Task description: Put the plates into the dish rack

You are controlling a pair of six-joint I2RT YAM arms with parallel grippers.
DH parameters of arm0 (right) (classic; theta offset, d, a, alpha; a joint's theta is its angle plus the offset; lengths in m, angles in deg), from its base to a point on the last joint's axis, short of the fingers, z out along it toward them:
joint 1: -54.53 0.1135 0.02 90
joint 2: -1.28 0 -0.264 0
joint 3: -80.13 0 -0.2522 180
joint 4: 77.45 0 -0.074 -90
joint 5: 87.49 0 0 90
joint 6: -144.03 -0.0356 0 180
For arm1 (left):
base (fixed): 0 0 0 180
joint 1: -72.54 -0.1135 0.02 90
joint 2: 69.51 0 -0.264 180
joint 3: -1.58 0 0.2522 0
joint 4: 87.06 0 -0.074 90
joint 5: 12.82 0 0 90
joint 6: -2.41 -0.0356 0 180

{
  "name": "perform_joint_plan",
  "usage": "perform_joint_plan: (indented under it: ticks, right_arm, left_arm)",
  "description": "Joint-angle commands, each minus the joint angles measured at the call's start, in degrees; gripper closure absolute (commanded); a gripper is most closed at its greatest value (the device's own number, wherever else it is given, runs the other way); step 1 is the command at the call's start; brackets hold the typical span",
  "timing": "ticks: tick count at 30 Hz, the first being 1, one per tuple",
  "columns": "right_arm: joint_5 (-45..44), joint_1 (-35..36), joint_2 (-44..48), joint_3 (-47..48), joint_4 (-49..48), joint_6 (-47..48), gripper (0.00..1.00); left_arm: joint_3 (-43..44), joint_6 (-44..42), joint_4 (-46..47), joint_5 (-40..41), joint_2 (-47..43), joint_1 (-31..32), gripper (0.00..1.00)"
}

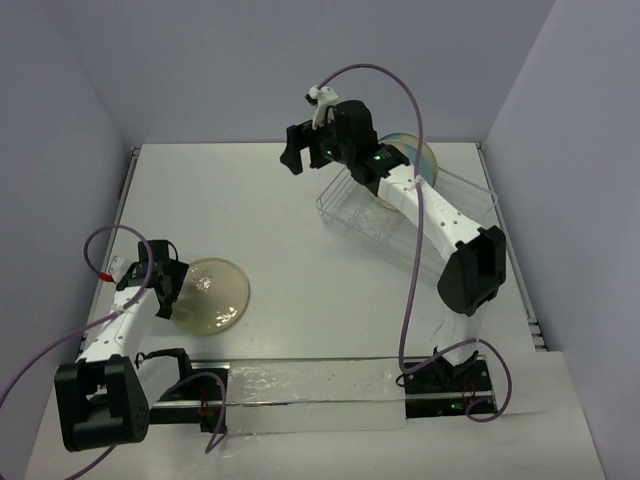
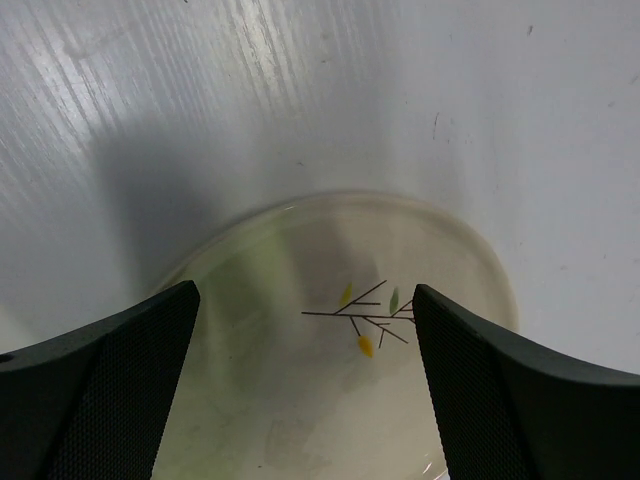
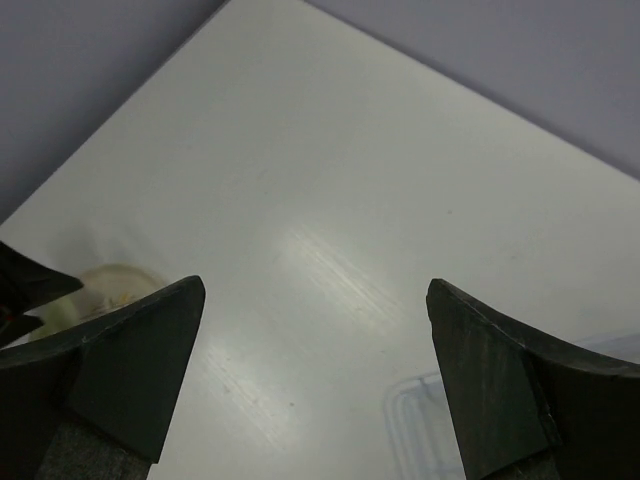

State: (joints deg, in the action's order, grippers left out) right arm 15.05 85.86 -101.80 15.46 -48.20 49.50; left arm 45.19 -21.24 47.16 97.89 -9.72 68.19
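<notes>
A cream plate (image 1: 215, 293) lies flat on the table at the left; the left wrist view shows a dark sprig motif on it (image 2: 340, 350). My left gripper (image 1: 168, 287) is open and hovers over the plate's left edge. The wire dish rack (image 1: 335, 215) stands at the back right. A plate with a light-blue half (image 1: 420, 158) stands on edge in it, partly hidden by my right arm. My right gripper (image 1: 297, 152) is open and empty, raised left of the rack (image 3: 315, 285). A third plate is not in view.
The right wrist view shows a corner of the rack (image 3: 420, 420) at the bottom and the cream plate (image 3: 115, 285) far off at the left. Grey walls close in the table at the back and sides. A clear sheet (image 1: 300, 390) lies along the near edge between the arm bases.
</notes>
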Motion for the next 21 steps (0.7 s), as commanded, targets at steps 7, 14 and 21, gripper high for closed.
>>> perform_joint_plan:
  ticks: [7,14,21]
  right_arm:
    - [0.86,4.05,-5.35,4.70,0.16,-16.66,0.00]
    - [0.61,7.63,-7.02,-0.28,-0.92,-19.71,0.00]
    - [4.77,10.68,-10.22,-4.78,-5.23,-17.69,0.00]
  left_arm:
    - [-7.90,-0.68,3.01,-7.12,-10.32,-0.74,0.05]
    - [-2.04,1.07,-4.81,-2.22,-11.13,-0.68,0.06]
    - [-0.41,5.11,-9.01,2.95,-14.30,-0.73,0.03]
